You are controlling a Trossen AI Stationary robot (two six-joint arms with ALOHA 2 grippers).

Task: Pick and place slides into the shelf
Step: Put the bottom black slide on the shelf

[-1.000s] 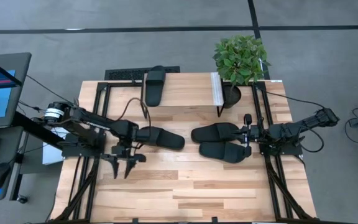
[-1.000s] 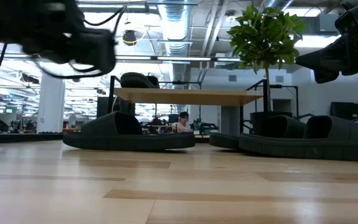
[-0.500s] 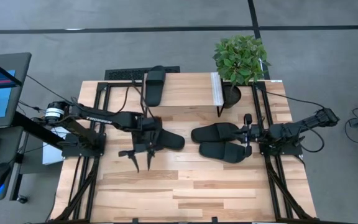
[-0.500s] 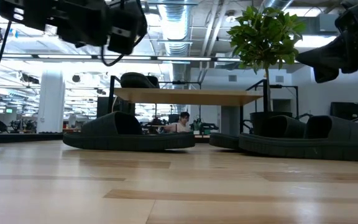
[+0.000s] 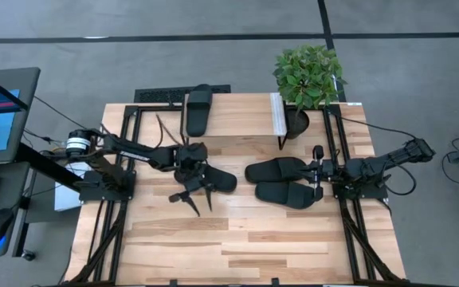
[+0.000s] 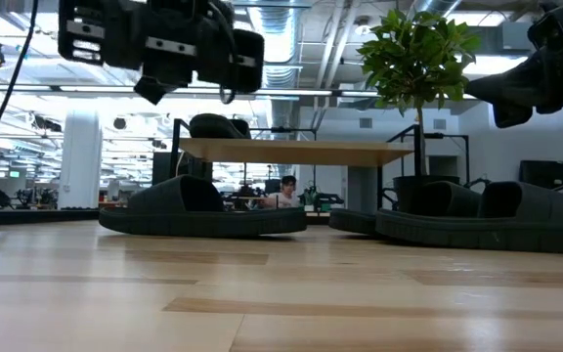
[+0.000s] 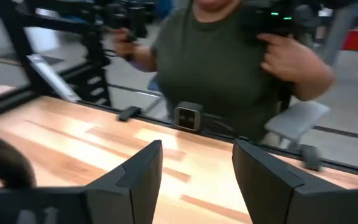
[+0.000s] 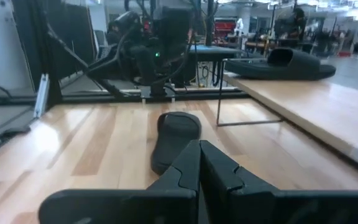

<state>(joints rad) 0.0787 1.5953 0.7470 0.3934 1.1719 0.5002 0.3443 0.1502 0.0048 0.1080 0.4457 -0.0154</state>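
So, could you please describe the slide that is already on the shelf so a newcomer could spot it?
Find the potted plant at the table's far edge; the shelf stands beside it. One black slide lies on the shelf's end away from the plant, the only one raised off the tabletop.

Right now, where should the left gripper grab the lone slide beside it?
Probably across the strap of the slide, from above: it lies flat, sole down, its strap arched above the sole. The left gripper hangs open beside it. The right gripper waits shut.

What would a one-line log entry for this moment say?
left gripper: open, above lone slide | right gripper: shut, by slide pair | shelf: one slide
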